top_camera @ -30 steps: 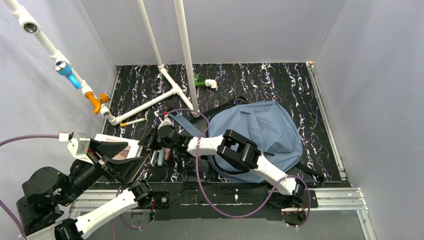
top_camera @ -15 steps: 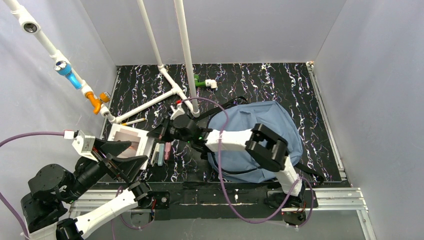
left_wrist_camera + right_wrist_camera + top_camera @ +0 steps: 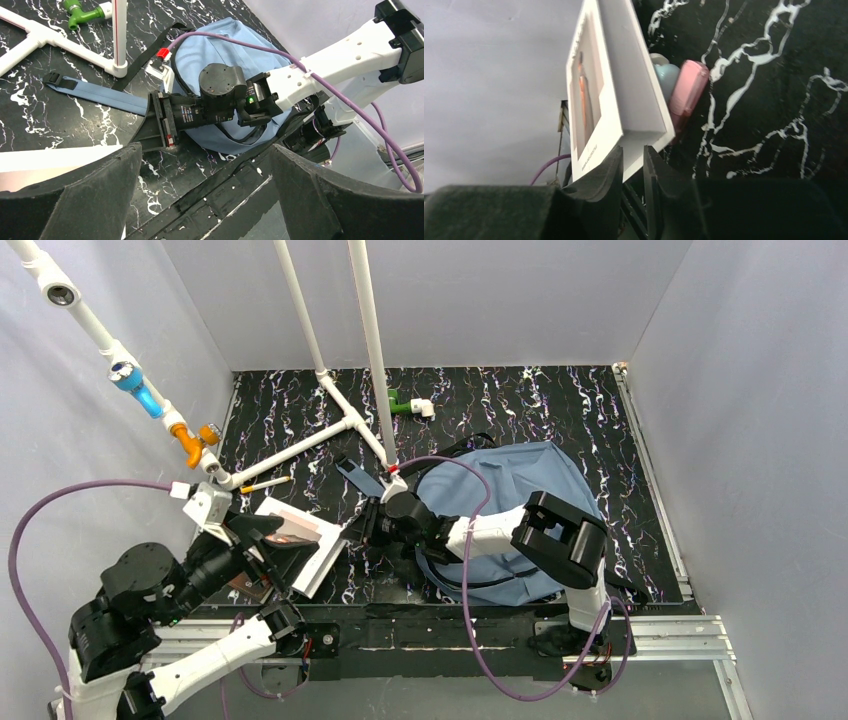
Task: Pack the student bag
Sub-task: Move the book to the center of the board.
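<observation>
Black worktop (image 3: 520, 410) with white marbling all over. A white pipe frame (image 3: 300, 445) stands at the back left with a green fitting (image 3: 400, 403) near it, plus blue (image 3: 135, 380) and orange (image 3: 190, 445) bits higher up. A pencil (image 3: 265, 483) lies by the frame. White book (image 3: 624, 90) sits tilted, with a pink thing (image 3: 689, 90) and a pale blue one (image 3: 667, 75) tucked against its edge.

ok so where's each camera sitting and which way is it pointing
Top external: above and behind the bases, looking down at the table; both arms, left gripper and right gripper show.
Left wrist: on the left arm, facing the student bag and the right arm's wrist; own open fingers at bottom.
Right wrist: low on the right arm, facing the white book edge-on; own fingers at bottom.
Shared: top and left wrist both show the bag; top and right wrist, the book.
</observation>
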`<state>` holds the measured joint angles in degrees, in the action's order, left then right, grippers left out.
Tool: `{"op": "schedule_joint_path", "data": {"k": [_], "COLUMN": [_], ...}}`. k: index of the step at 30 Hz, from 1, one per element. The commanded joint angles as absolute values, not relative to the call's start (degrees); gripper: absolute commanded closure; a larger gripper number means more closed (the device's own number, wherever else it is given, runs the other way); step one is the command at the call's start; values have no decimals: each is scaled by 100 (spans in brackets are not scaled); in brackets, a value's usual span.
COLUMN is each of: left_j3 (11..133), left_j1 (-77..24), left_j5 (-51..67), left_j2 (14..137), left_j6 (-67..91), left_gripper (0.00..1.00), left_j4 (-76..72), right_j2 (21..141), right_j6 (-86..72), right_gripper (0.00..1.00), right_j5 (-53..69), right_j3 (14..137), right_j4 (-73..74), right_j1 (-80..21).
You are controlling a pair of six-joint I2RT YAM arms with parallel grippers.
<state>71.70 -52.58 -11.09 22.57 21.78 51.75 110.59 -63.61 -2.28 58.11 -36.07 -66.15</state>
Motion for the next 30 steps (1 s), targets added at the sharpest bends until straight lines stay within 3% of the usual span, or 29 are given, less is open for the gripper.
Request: {"op": "schedule_joint_path", "data": {"k": [1,5,9,14,23,30], "left_j3": [7171,7157,7117,7083,7032,7029], "left_j1": [-5246,-5239,-5236,-5244,-5238,-5241], "left_j5": [-1012,-1019,-1028,-996,-992,-977], "left_j2": [2506,2526,2517,2566,2395,2340], "left_j6": [2278,2326,2340,2296,2303,2312], "left_gripper": [2,2,2,2,2,2], "left_j4": [5007,5005,4989,4950,4962,4968], "right_j2": [10709,10650,10793,11523,12282,12648], "right_j6": [-6174,-6210,-6423,-6890,-7027,-7542], "right_gripper": [61,36,3,2,2,14], "right_j5": [-345,-245,45,866,844,1035], "right_j3": [5839,5694,5611,6016,6680,6909], "right_j4": [-4035,-3989,-4175,-4600,-4693,-4881], "right_j1": [-6611,-6547,-6490,-6349,-6346,-6359]}}
